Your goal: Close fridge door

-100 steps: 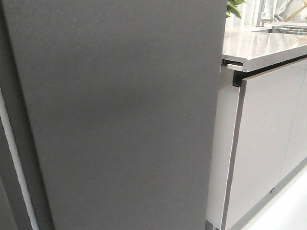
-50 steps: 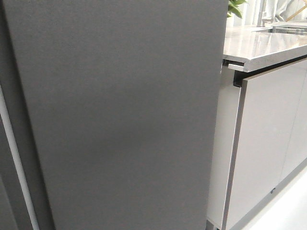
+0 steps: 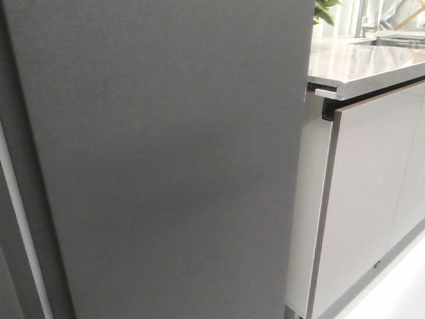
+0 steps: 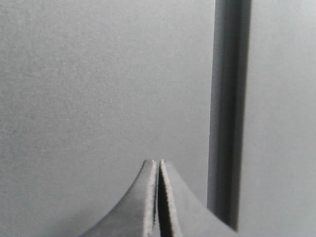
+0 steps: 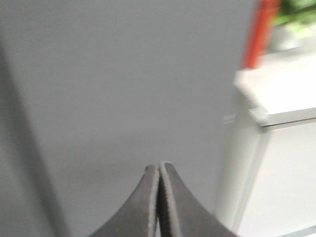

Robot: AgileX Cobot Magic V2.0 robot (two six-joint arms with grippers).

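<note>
The fridge door (image 3: 166, 159), a wide flat matte dark grey panel, fills most of the front view; its inner side is hidden. It also fills the left wrist view (image 4: 98, 84) and the right wrist view (image 5: 128, 79). My left gripper (image 4: 158, 162) is shut and empty, its tips close in front of the grey panel next to a dark vertical gap (image 4: 228, 113). My right gripper (image 5: 159, 166) is shut and empty, facing the panel near its edge. Neither gripper shows in the front view.
A narrow dark grey panel with a white strip (image 3: 23, 226) stands at the left. To the right are a grey countertop (image 3: 362, 63), glossy light grey cabinet doors (image 3: 368, 193), a green plant (image 3: 325, 10) and a red object (image 5: 261, 29).
The front view shifts by a few pixels at most; the door's right edge sits about where it was. Nothing else visibly changed.
</note>
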